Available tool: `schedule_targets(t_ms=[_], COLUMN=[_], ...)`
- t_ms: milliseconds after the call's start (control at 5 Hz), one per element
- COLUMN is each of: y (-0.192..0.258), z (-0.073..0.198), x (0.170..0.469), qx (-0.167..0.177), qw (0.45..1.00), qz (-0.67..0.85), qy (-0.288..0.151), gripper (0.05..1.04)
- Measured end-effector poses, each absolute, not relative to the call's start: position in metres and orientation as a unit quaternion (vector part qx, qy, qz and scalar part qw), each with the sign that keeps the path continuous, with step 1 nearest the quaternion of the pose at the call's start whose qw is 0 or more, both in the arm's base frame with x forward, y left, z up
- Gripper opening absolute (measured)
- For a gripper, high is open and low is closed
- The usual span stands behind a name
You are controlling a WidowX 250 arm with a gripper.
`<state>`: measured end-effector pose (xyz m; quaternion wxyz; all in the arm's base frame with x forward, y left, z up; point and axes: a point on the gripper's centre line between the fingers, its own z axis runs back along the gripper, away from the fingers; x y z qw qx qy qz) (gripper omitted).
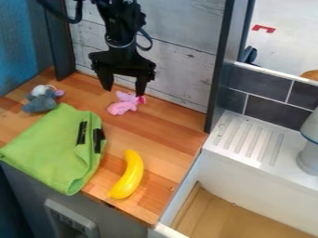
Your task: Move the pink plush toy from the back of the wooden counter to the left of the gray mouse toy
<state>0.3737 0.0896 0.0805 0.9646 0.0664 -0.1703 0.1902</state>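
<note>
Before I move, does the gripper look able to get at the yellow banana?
Probably yes: the gripper hangs open, and the banana lies uncovered on the wooden counter, right of the green cloth. The pink toy sits low near the fingertips, so lifting first seems wise.

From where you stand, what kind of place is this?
It looks like a toy kitchen: there's a wooden counter, a white sink basin with a ridged draining board, and dark wall tiles behind it.
</note>
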Motion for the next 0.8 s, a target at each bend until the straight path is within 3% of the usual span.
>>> schedule_targets(t_ms=[400, 800], y=[0.099, 0.126], z=[0.065, 0.05], x=[0.378, 0.395], qx=[0.058, 0.101], qw=[0.978, 0.983], qz=[0.145, 0.126], qy=[-0.139, -0.087], gripper=[1.001, 1.001])
